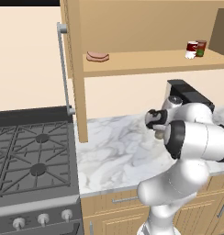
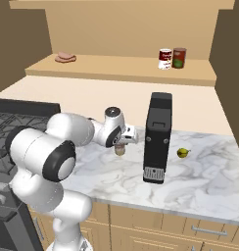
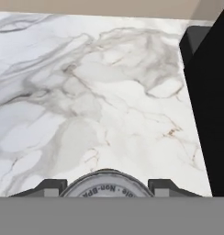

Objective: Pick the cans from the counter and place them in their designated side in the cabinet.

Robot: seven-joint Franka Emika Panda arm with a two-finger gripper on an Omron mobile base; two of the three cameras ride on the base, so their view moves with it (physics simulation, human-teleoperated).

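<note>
While our gripper (image 3: 107,186) clasps the grey-olive can (image 3: 107,187) above the counter (image 3: 86,92) | we should lift it level toward the cabinet (image 2: 121,68) shelf

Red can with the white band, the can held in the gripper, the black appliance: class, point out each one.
Red can with the white band (image 2: 164,59), right base view, its side.
Can in the gripper (image 3: 107,185), hand view, its lid.
Black appliance (image 2: 157,137), right base view, its front face.

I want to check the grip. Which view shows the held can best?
The hand view: the can's lid sits between the gripper's fingertips. The right base view shows its side under the hand; the left base view shows a sliver.
</note>
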